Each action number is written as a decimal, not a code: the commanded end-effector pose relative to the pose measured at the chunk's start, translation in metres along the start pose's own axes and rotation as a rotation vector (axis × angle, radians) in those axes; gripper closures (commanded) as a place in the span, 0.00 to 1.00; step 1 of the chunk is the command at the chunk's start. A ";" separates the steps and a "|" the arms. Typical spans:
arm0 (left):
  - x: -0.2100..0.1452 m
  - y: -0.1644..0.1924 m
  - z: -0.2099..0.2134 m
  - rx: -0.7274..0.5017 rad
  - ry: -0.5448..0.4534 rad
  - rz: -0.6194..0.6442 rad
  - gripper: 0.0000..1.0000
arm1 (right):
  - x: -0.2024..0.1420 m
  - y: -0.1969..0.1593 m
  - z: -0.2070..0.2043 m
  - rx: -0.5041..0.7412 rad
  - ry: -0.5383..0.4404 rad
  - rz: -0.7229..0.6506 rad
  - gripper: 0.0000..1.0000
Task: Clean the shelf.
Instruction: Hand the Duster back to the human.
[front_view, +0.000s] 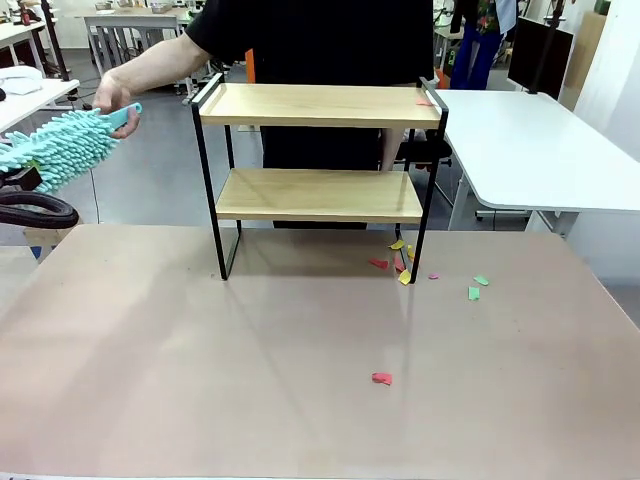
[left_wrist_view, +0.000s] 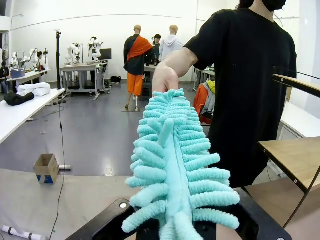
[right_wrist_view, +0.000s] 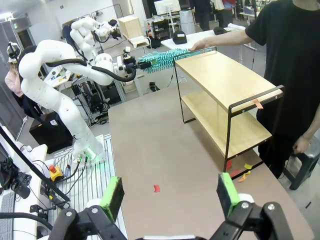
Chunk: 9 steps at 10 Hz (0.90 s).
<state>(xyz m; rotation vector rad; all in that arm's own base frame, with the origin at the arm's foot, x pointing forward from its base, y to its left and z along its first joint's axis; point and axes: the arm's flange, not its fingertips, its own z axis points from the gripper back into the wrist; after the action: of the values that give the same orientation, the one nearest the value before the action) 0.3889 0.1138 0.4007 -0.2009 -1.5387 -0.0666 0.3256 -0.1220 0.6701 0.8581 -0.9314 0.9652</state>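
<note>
We hold the duster (front_view: 55, 148) clamped in our left hand (left_wrist_view: 175, 230) at nine o'clock of the shelf (front_view: 318, 105); our right hand (right_wrist_view: 170, 192) gapes empty. One scrap (front_view: 424, 100) remains on top; cleaning looks nearly done.

front faces shelf (front_view: 318, 150), wrists share duster (left_wrist_view: 175, 165)

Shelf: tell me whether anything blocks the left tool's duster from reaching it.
The person's hand stands between them. The left tool is shut on the turquoise duster, left of the shelf. The person's hand grips the duster's handle end, nearest the shelf.
</note>
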 end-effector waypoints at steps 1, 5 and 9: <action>0.001 0.002 0.000 0.001 -0.008 -0.012 0.83 | 0.002 0.001 0.002 0.004 0.003 0.018 0.00; 0.001 0.002 0.000 0.001 -0.008 -0.012 0.83 | 0.002 0.001 0.002 0.004 0.003 0.018 0.00; 0.010 0.008 0.014 0.027 0.031 0.024 0.21 | 0.002 0.001 0.002 0.004 0.003 0.018 0.00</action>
<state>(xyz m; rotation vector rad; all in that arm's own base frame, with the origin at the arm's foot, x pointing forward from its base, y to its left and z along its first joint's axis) 0.3851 0.1187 0.4010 -0.1859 -1.5162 -0.0464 0.3255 -0.1220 0.6701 0.8582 -0.9313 0.9654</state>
